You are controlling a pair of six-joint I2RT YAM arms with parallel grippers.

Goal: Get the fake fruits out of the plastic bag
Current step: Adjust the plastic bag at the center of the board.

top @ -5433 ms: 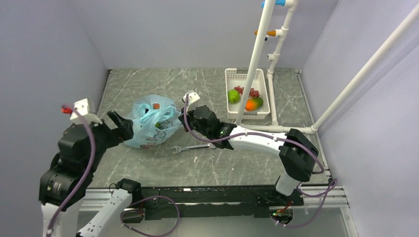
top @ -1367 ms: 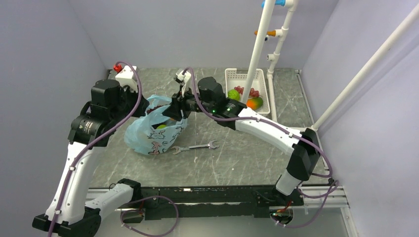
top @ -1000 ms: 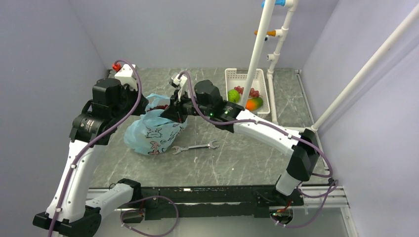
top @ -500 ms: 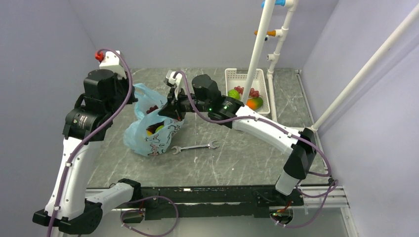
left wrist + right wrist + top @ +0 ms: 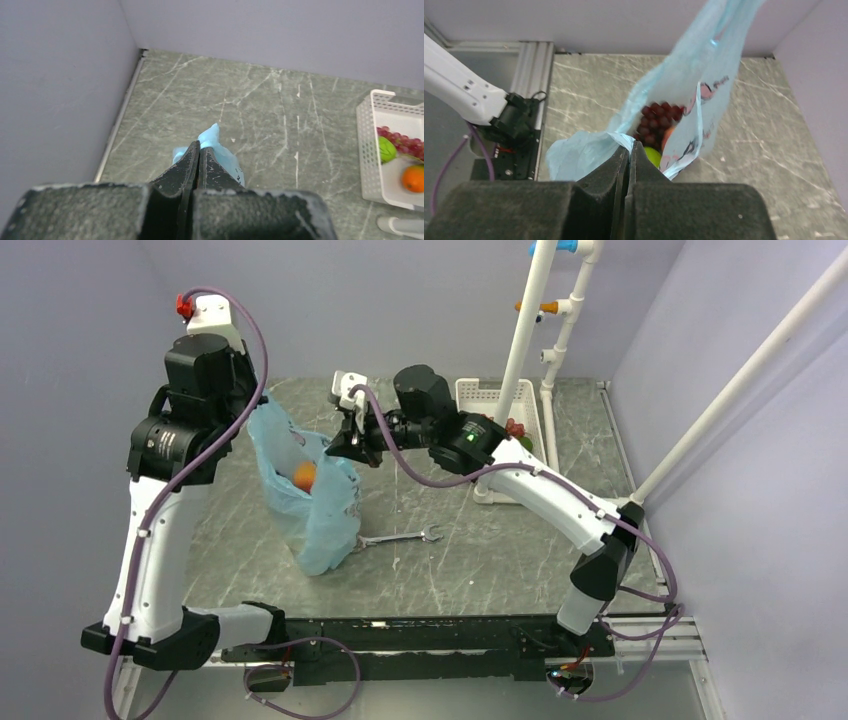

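The bag (image 5: 318,515) is held aloft, its rim pinched in the closed left gripper (image 5: 198,146) and right gripper (image 5: 629,148); fruits (image 5: 656,122) lie below the right fingers (image 5: 599,176). Upending seems called for next.

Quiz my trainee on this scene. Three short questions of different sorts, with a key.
1. True or false: the left end effector and the right end effector are both shut on the bag.
2. Which tool lies on the table beside the bag? A. hammer B. wrench C. screwdriver
3. Fill in: in the right wrist view, the bag's opening shows a dark red bunch of ____.

Key: 1 true; 2 B; 3 grapes.
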